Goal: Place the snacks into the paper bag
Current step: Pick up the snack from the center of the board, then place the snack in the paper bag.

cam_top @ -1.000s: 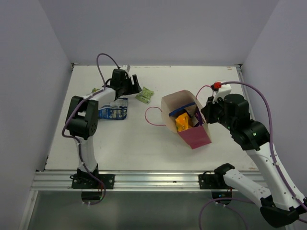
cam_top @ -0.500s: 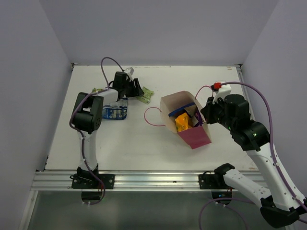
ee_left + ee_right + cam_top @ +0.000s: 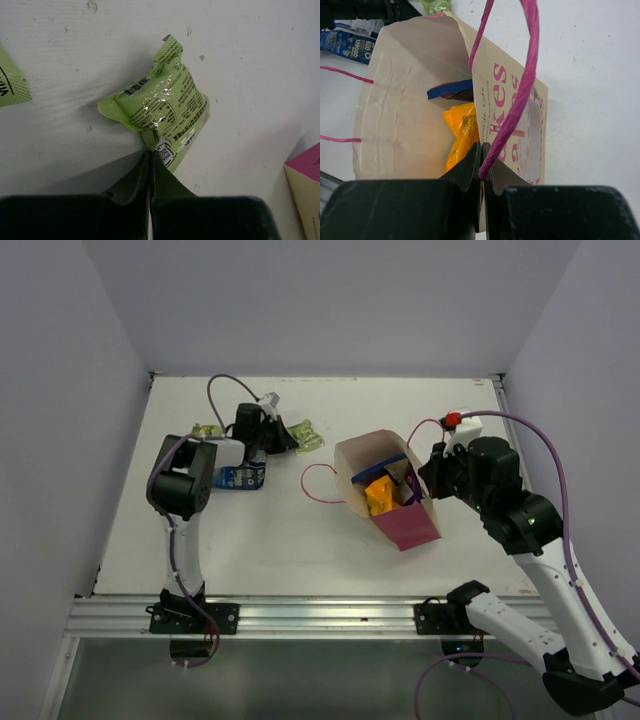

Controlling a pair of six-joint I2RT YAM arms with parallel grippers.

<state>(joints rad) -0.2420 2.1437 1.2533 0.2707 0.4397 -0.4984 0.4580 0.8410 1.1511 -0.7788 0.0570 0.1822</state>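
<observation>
A small green snack (image 3: 160,100) lies on the white table, and my left gripper (image 3: 150,153) is shut on its near edge; from above the packet (image 3: 306,431) shows just right of that gripper (image 3: 284,438). The paper bag (image 3: 408,526) lies tilted with its mouth open toward the left. My right gripper (image 3: 481,151) is shut on the bag's printed wall (image 3: 520,115) together with a pink cord handle (image 3: 520,95). Inside the bag sit an orange packet (image 3: 460,130) and a dark blue one (image 3: 451,91). Another dark blue packet (image 3: 240,477) lies by the left arm.
A second green packet (image 3: 207,429) rests at the far left, its corner showing in the left wrist view (image 3: 10,80). The bag's other handle loop (image 3: 318,483) sticks out in the air. Grey walls close in the table on three sides.
My left gripper swung right to the green packet and closed from open onto its edge. The right arm and the bag stayed put.
</observation>
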